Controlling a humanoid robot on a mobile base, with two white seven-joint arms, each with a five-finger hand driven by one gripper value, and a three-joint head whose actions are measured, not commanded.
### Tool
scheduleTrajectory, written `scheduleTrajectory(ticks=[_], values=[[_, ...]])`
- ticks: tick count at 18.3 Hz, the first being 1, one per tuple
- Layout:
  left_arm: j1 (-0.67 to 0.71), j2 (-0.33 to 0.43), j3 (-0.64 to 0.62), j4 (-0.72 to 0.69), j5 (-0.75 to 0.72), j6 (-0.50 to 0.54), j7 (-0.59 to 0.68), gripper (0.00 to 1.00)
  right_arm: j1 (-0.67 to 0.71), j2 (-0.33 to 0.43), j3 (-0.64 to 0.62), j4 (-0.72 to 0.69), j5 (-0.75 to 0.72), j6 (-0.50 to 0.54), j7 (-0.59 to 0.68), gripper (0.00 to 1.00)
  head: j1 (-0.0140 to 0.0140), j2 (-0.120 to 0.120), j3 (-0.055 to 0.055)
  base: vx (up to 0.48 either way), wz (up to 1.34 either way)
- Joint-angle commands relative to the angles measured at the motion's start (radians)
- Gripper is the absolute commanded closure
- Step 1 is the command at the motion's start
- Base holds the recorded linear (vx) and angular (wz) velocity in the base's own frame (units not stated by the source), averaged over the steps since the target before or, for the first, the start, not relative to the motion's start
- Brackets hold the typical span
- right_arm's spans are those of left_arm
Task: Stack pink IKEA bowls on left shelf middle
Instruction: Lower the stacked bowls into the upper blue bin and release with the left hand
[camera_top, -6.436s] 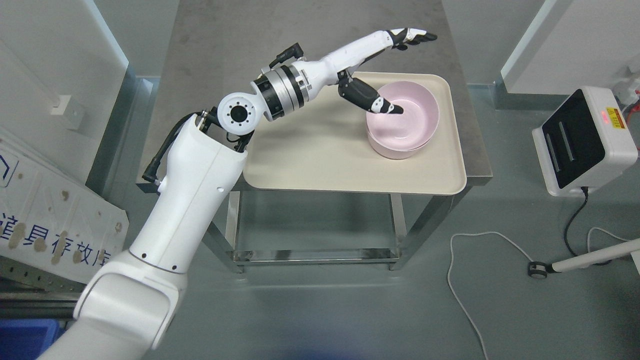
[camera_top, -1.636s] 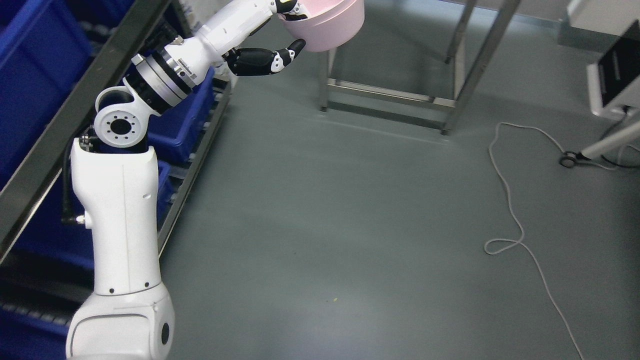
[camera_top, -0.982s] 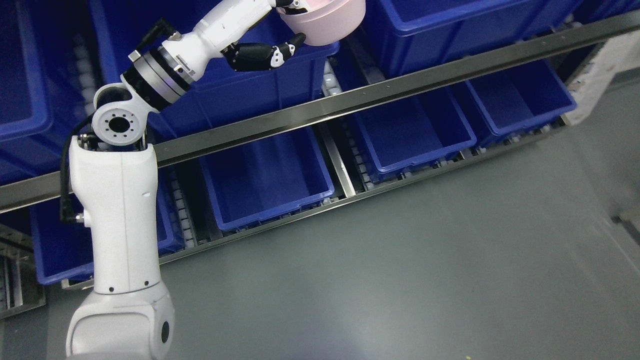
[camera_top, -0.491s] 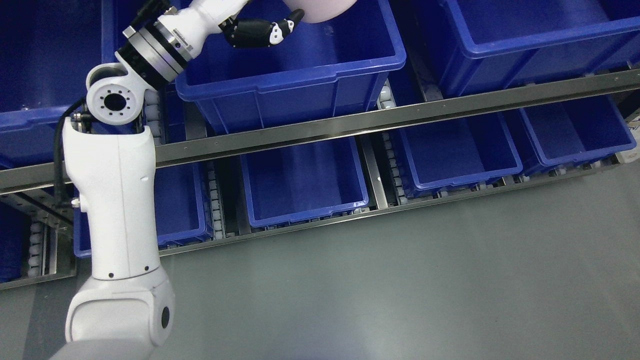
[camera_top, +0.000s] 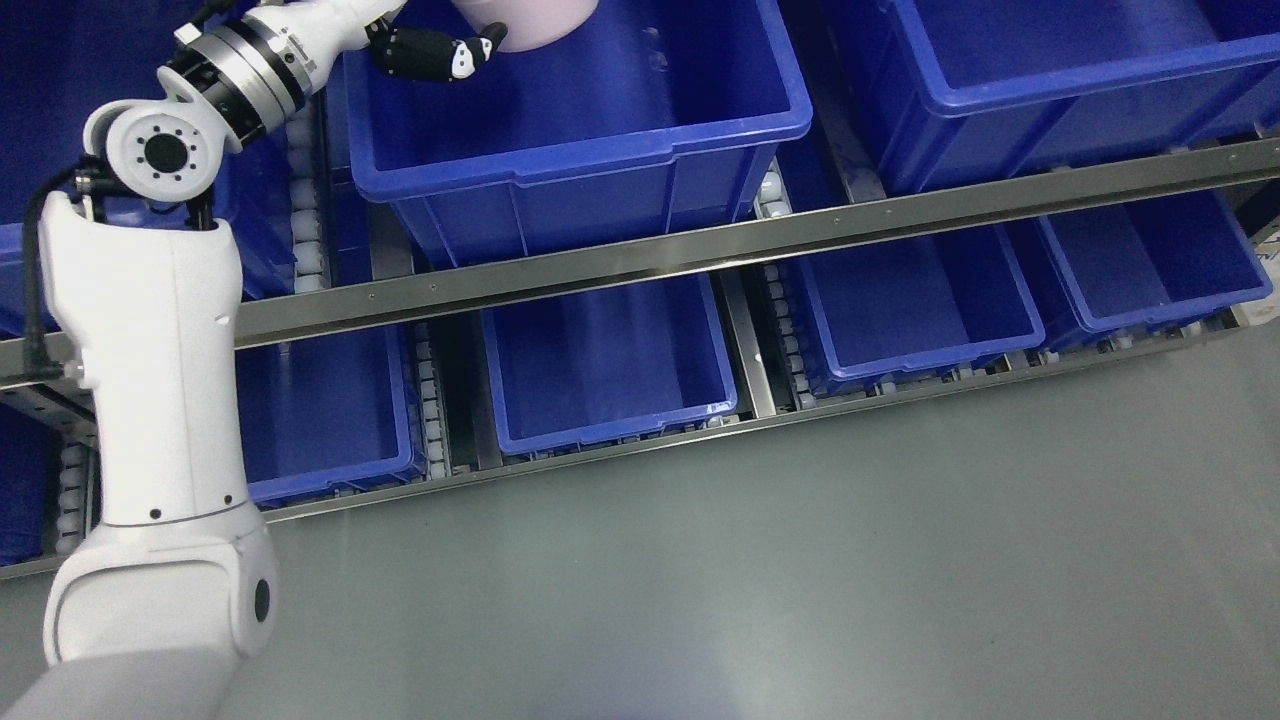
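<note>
**Operator:** Above the large blue bin (camera_top: 580, 110) on the upper rack level, head view: report hand and load.

**Technician:** Left arm (camera_top: 150, 350) enters from the lower left and reaches up to the top edge. Left hand (camera_top: 425, 45) is mostly cropped; one dark thumb shows, pressed against the underside of the pink bowl (camera_top: 525, 18). Remaining fingers are out of frame, so the grasp is judged, not fully seen. Right hand does not appear.

**Operator:** Bowl position?

**Technician:** Over the bin's rear left portion, held clear of its floor. Only the bowl's lower part is visible, so whether it is one bowl or a nested pair cannot be told.

**Operator:** Task status?

**Technician:** Transport appears complete. No bowls are visible inside the bin. Remaining: lower, release, withdraw. The steel rail (camera_top: 700, 250) and lower bins (camera_top: 600, 370) in front of the bin are not involved.
</note>
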Motion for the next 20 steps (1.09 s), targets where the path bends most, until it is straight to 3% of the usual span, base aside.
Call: scheduleTrajectory(ticks=[1,6,7,9,13,16,19,20], values=[[-0.015,0.126,-0.045,0.157,-0.022,0.003,0.003,0.9,0.0,-0.017,-0.009,0.0,0.008,0.001,0.005,0.0,0.0,0.0,0.0,0.0,0.0],[-0.014,0.068,-0.035,0.155,-0.019,0.002,0.012,0.79,0.0,-0.017,-0.009,0.0,0.008,0.001,0.005,0.0,0.0,0.0,0.0,0.0,0.0],[-0.017,0.046,-0.035,0.155,-0.019,0.002,0.013,0.73,0.0,-0.017,-0.009,0.0,0.008,0.001,0.003,0.0,0.0,0.0,0.0,0.0,0.0],[-0.017,0.023,-0.035,0.152,-0.019,0.002,0.029,0.5,0.0,-0.017,-0.009,0.0,0.008,0.001,0.005,0.0,0.0,0.0,0.0,0.0,0.0],[-0.018,-0.027,-0.025,0.149,-0.013,0.002,0.14,0.31,0.0,-0.017,-0.011,0.0,0.008,0.001,0.003,0.0,0.0,0.0,0.0,0.0,0.0],[-0.024,-0.131,0.061,0.151,0.011,0.003,0.359,0.1,0.0,-0.017,-0.009,0.0,0.008,0.001,0.003,0.0,0.0,0.0,0.0,0.0,0.0],[-0.023,-0.131,0.115,0.134,0.178,0.02,0.701,0.06,0.0,-0.017,-0.011,0.0,0.008,0.001,0.003,0.0,0.0,0.0,0.0,0.0,0.0],[-0.014,-0.131,0.115,0.12,0.312,0.093,0.811,0.06,0.0,-0.017,-0.009,0.0,0.008,0.001,0.003,0.0,0.0,0.0,0.0,0.0,0.0]])
